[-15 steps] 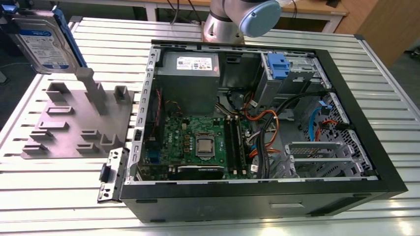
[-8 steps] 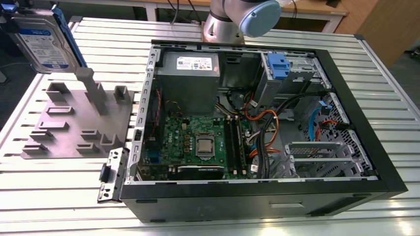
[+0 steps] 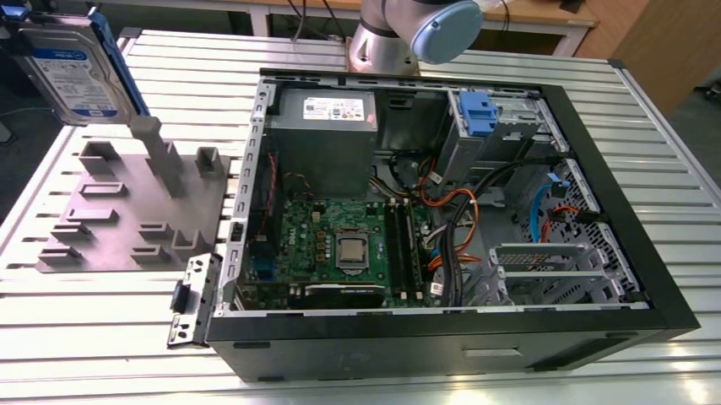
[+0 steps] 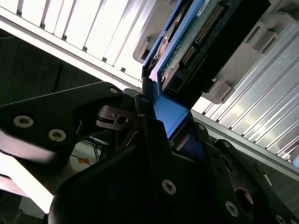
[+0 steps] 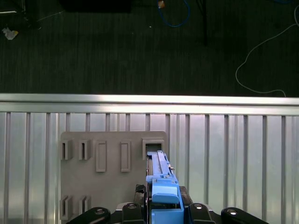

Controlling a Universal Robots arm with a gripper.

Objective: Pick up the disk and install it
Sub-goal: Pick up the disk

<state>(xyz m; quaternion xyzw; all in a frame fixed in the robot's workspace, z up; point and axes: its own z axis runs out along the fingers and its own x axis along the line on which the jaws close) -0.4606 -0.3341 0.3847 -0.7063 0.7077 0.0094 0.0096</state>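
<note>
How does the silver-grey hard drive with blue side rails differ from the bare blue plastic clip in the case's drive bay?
The silver-grey, blue-railed disk looks larger than the bare blue plastic clip. The disk carries a white-and-blue label; the clip has none. The disk stands on edge in the part-open gripper, outside the black computer case by the grey moulded plate; the clip sits inside the case. Both show blue plastic.
</note>
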